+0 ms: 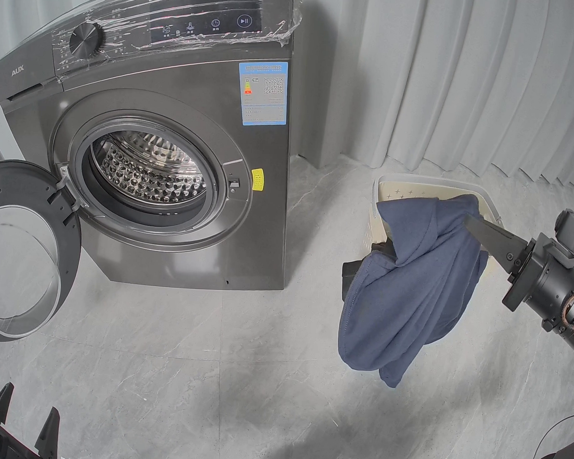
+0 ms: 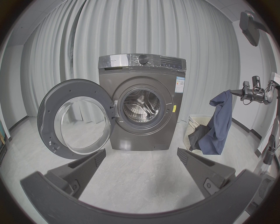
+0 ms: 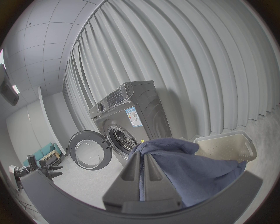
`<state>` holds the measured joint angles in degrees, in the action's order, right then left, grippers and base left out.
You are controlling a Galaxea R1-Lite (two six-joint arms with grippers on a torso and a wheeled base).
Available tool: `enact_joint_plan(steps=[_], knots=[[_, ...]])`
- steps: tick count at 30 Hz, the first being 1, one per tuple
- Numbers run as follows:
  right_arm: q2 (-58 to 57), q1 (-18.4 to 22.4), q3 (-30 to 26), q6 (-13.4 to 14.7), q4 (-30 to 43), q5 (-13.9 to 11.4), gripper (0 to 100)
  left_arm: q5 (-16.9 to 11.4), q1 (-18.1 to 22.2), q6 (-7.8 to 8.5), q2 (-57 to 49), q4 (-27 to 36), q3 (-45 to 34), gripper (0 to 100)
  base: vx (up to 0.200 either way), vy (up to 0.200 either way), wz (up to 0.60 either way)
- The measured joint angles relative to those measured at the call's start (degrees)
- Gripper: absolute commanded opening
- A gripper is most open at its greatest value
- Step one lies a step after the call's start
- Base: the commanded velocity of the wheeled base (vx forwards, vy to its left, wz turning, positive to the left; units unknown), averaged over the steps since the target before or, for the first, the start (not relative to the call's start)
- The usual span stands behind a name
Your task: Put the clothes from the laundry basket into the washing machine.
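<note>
Grey front-loading washing machine standing with round door swung open. Cream perforated plastic laundry basket sitting well apart, on your right. Navy blue hooded garment hanging at basket's side, your right gripper clamping one edge. Left gripper idling, jaws spread, holding nothing. Risk: long hem dragging on floor or catching on door, cloth slipping from thin pinch.
</note>
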<state>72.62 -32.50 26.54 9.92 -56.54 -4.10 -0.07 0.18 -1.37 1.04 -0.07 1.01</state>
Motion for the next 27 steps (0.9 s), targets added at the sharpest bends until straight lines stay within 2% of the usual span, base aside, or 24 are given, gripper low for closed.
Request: enact_joint_plan(steps=[7,27], knots=[[0.0,-0.29,-0.02,0.0,-0.04,-0.02,0,0.0,0.02,0.0,0.0,0.0,0.0,100,0.0,0.0,0.0],[-0.02,-0.33,0.0,0.0,-0.04,0.05,0,0.0,-0.02,0.02,0.0,0.02,0.0,100,0.0,0.2,0.0]])
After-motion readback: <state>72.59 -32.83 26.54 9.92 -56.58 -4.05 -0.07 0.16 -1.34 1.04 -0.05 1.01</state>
